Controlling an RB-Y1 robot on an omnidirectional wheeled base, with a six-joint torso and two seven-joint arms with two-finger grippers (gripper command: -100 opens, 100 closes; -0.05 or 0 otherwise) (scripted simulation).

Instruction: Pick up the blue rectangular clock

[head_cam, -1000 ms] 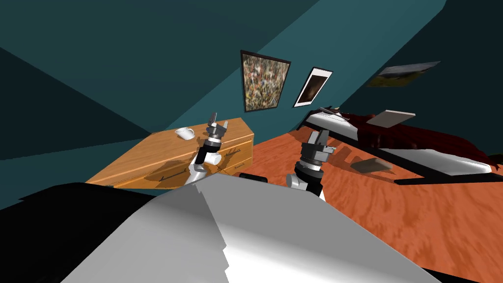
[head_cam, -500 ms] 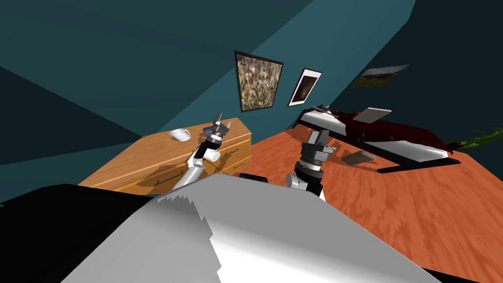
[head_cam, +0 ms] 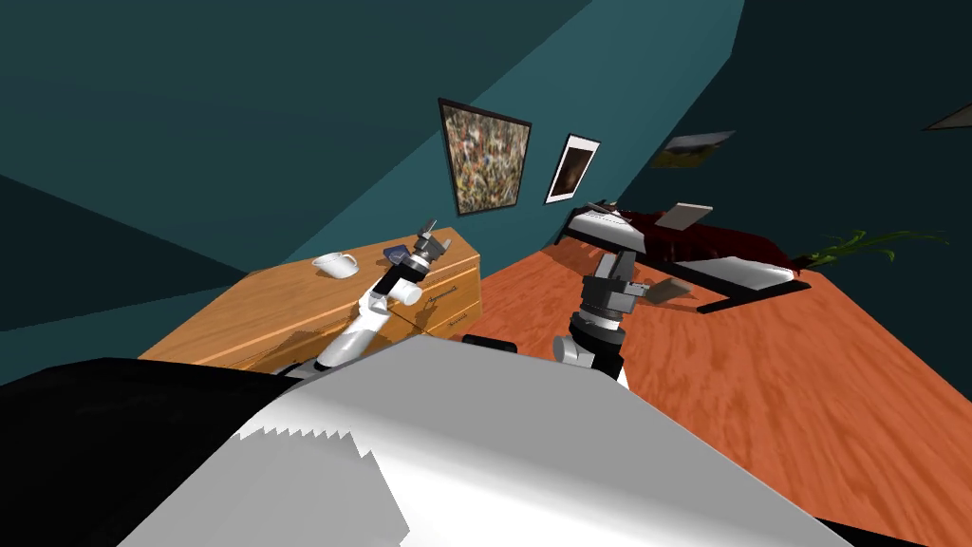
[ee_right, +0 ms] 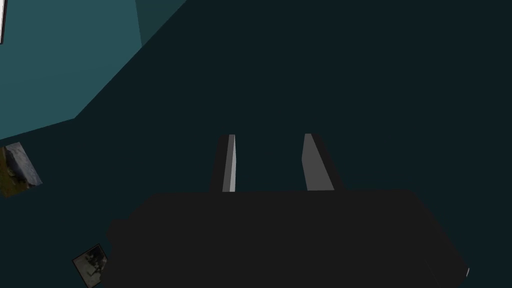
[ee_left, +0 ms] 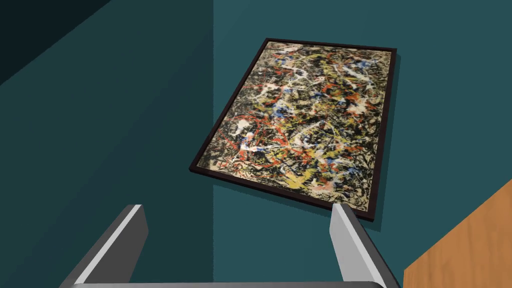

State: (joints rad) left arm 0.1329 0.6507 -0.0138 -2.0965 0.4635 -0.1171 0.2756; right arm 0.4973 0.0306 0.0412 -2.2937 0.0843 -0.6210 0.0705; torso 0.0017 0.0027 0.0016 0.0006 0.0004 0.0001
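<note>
The small blue rectangular clock (head_cam: 396, 253) lies ungrasped on the orange-brown wooden tabletop (head_cam: 285, 306), seemingly just beside the left gripper (head_cam: 429, 235), whose fingers (ee_left: 352, 245) stand wide, empty. The right gripper (head_cam: 622, 261) idles, slightly parted, empty.

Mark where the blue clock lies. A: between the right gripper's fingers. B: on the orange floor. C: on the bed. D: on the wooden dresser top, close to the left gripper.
D: the blue clock lies on the wooden dresser top, close to the open, empty left gripper.
</note>
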